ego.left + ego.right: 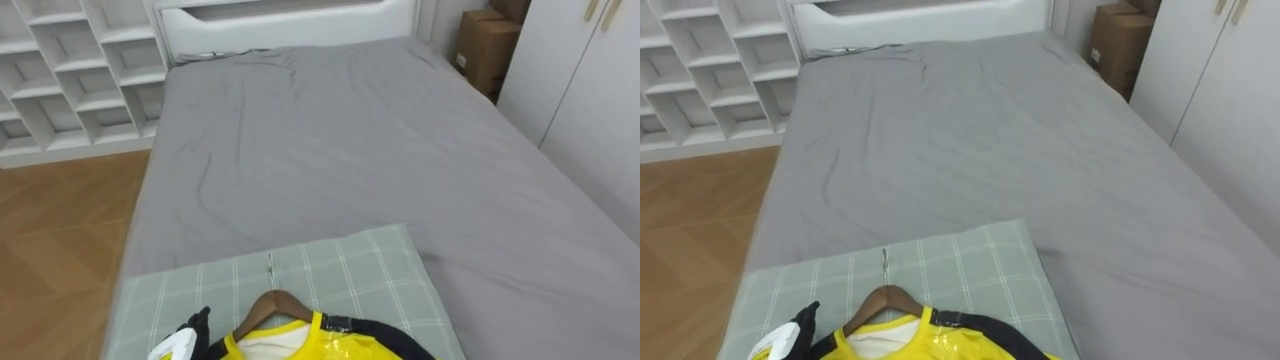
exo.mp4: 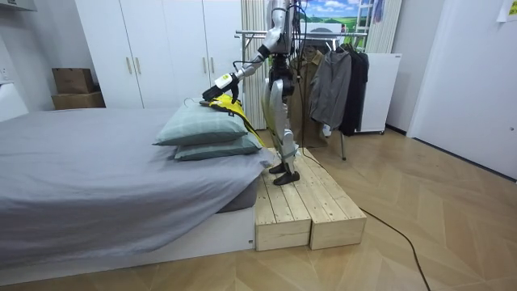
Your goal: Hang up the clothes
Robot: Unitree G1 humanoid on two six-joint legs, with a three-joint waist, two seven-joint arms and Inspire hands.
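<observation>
My left hand (image 1: 188, 333): just left of the brown wooden hanger (image 1: 275, 297); open.
Hanger: inside the collar of the shiny yellow garment with dark trim (image 1: 340, 346).
Garment: lying on the pale green checked pillow (image 1: 370, 265), at the near end of the grey-sheeted bed (image 1: 350, 140).

Robot upright, left arm stretched forward and down — left robot hand (image 1: 188, 335) low
</observation>
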